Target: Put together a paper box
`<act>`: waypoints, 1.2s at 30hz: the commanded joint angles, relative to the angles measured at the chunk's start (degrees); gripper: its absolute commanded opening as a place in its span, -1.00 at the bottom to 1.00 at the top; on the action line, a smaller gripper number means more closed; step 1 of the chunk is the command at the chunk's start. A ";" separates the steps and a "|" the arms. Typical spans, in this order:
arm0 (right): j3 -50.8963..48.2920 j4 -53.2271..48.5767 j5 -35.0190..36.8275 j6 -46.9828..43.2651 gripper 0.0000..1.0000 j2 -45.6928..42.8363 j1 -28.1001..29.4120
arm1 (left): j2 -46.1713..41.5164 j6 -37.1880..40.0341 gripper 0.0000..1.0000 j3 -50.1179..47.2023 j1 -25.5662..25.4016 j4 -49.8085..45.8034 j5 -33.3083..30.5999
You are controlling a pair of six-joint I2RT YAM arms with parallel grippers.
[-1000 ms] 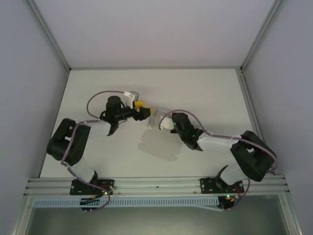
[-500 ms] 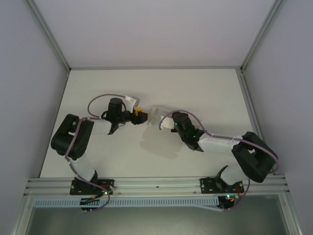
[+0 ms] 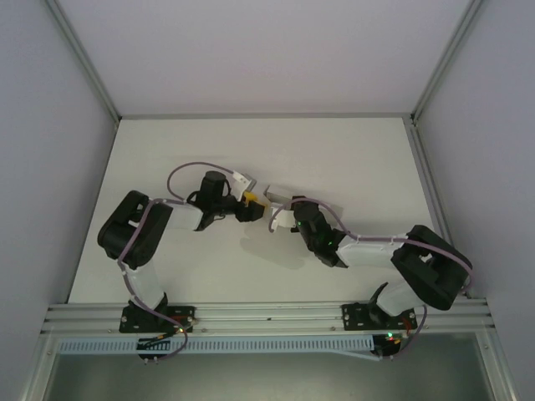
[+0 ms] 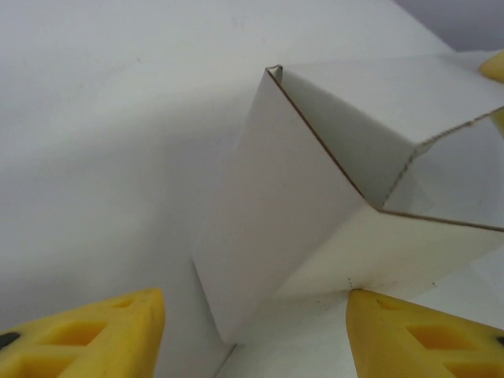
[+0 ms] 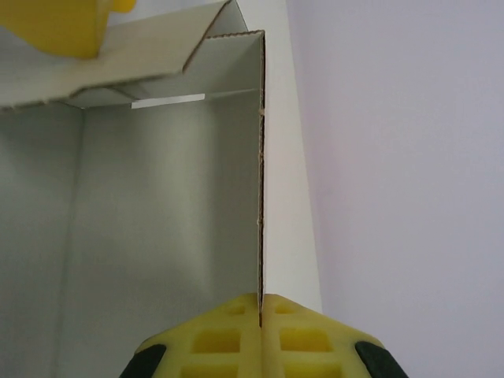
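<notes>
The paper box (image 3: 279,204) is a small white card shape, partly folded and held up in the middle of the table. My right gripper (image 3: 286,219) is shut on it, with the yellow fingertips (image 5: 236,323) pinched on the lower edge of one upright wall (image 5: 157,220). My left gripper (image 3: 253,200) is at the box's left side and is open. In the left wrist view, its two yellow fingers (image 4: 87,331) stand either side of the box's folded lower corner (image 4: 276,213). The right-hand finger (image 4: 417,331) touches the card and the other stands apart. The box's far side is hidden.
The white table (image 3: 359,159) stretches behind and to both sides of the arms. Grey walls and metal corner posts (image 3: 84,58) close it in. An aluminium rail (image 3: 267,316) with both arm bases runs along the near edge.
My left arm has swung right, up to the box, and its jaws have narrowed. The right gripper has shifted slightly with the box still pinched.
</notes>
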 commanded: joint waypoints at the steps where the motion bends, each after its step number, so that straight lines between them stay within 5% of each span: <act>1: -1.77 2.10 0.07 1.38 -1.00 0.13 1.86 | 1.86 0.99 0.27 1.75 -0.70 1.07 -5.27; 7: -0.81 -4.44 -1.28 3.64 -1.00 -0.97 3.09 | 2.61 -3.46 0.30 0.14 -1.12 9.52 -6.22; 11: -0.40 -6.76 -1.87 5.46 -1.00 -0.53 3.11 | 2.20 -3.11 0.52 -0.54 -2.33 14.24 -7.97; 23: 0.58 -10.30 -2.00 7.43 -1.00 -1.09 2.09 | 3.40 3.69 0.53 2.08 -3.18 8.18 3.80; 32: 1.07 -11.71 -2.38 7.33 -1.00 -1.44 1.73 | 3.80 4.97 0.52 3.11 -3.07 6.15 6.85; 36: 1.23 -11.78 -2.46 7.51 -1.00 -1.65 1.76 | 5.39 4.15 -0.01 5.66 -3.07 4.92 1.37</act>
